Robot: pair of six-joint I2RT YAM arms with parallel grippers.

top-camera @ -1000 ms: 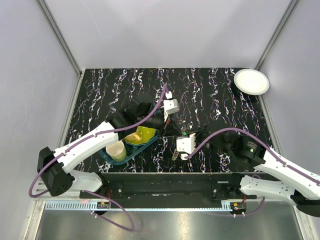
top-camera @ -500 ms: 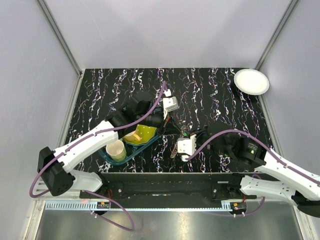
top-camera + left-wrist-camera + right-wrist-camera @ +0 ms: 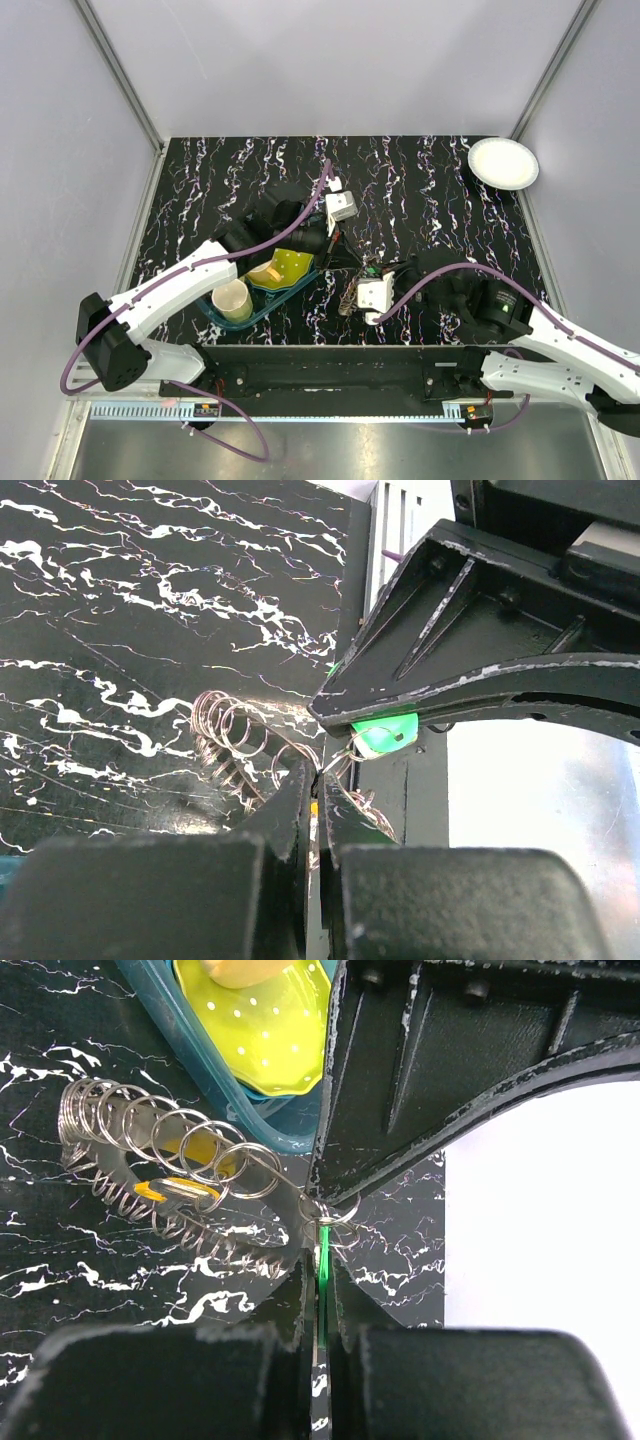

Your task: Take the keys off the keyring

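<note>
1. Looking at a floppy keyring (image 3: 200, 1155) of silvery-brown wire loops, coiled like a spring into a flat ring. Held up above the black, white-veined marbled tabletop (image 3: 420, 190) near the front edge, just beside the corner of a teal plastic tray (image 3: 215, 1090).
2. Seeing the left end effector (image 3: 318, 785) reaching in from the tray side, jaws pressed tight together. Pinching what looks like a thin wire loop at one end of the coil, though hard to be totally sure since the wire is so fine.
3. Seeing the right end effector (image 3: 322, 1260) pointing in from the opposite side, jaws squeezed nearly flat on a small bright green tab (image 3: 388, 735) sitting at a little ring.
4. Noticing both sets of tips practically touching, meeting right at that same end of the coil, with the rest of the loops hanging slack above the tabletop.
5. Spotting a small flat yellow tab (image 3: 178, 1190) sitting inside the loops further along, apart from both end effectors.
6. Also catching a yellow-green dotted bowl (image 3: 265, 1030) and a cream cup (image 3: 232, 300) sitting in the tray, plus a round white plate (image 3: 503, 162) way off in the far right corner.
</note>
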